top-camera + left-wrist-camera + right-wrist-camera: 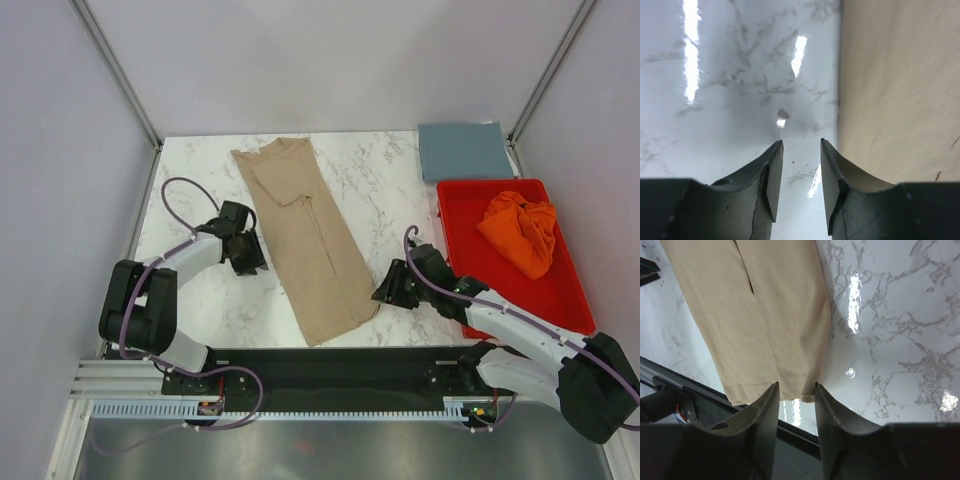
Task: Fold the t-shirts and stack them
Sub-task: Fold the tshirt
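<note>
Orange t-shirt (520, 232), shapeless heap in tray (465, 218)

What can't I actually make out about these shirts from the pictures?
The tan shirt: folded over itself in the top view, so its top layer hides what lies beneath. The left wrist view's right edge cuts it off.
The orange shirt: bunched in the red tray, top view. Its own folds hide its shape.
The blue-grey shirt: seen only from above, so its layers cannot be counted.
</note>
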Motion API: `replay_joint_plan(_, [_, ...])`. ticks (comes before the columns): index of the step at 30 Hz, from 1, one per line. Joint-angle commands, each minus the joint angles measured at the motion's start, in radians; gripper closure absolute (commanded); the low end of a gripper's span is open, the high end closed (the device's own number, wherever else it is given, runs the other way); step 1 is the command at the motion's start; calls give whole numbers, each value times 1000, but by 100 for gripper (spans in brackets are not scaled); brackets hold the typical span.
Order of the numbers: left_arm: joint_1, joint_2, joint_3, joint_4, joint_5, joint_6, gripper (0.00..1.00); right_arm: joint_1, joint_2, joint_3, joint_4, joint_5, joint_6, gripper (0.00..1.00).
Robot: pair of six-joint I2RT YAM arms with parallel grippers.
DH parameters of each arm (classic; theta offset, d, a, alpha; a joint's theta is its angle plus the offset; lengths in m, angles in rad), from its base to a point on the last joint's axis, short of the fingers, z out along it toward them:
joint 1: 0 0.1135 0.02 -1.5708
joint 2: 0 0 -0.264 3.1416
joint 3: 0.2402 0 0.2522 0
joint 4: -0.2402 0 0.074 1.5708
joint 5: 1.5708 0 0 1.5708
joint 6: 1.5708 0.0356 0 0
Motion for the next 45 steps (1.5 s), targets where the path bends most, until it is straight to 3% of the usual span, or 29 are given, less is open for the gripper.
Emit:
replay_joint_plan(1, [77,-19,107,-65,-42,56,55,1,26,89,-11,46,-54,56])
replay_joint_plan(5, [172,81,231,-54,143,79,52,-35,211,386,-15,72,-270,49])
replay_joint_plan(8, [179,167,332,-47,230,79,51,-92,423,587,-16,27,-381,48])
replay_joint_plan(12, [185,282,417,-36,198,96,48,-164,696,807,-47,-90,-509,48])
replay_joint_plan(17, [264,446,587,-14,264,88,49,-189,915,1045,-55,-61,-563,49])
replay_joint_plan(26, [265,714,865,-16,328,94,54,-213,1240,1352,-21,-130,-574,49])
replay_joint_plan(29, [265,761,943,-14,307,113,59,-235,1284,1390,-21,-132,-541,50])
replay_joint_plan(33, [295,860,1040,-16,304,121,89,-249,1267,1363,1,-110,-524,50])
replay_joint_plan(35, [307,892,1104,-17,302,124,97,-255,1237,1337,2,-112,-524,51])
replay_joint_plan(43, [390,1046,1426,-37,403,70,96,-257,1025,1070,-31,-142,-492,50])
replay_joint_plan(44, [398,1044,1434,-39,414,62,92,-255,979,1033,-35,-153,-487,50])
replay_joint_plan(45, [403,1038,1437,-39,429,59,78,-256,956,993,-36,-167,-482,50])
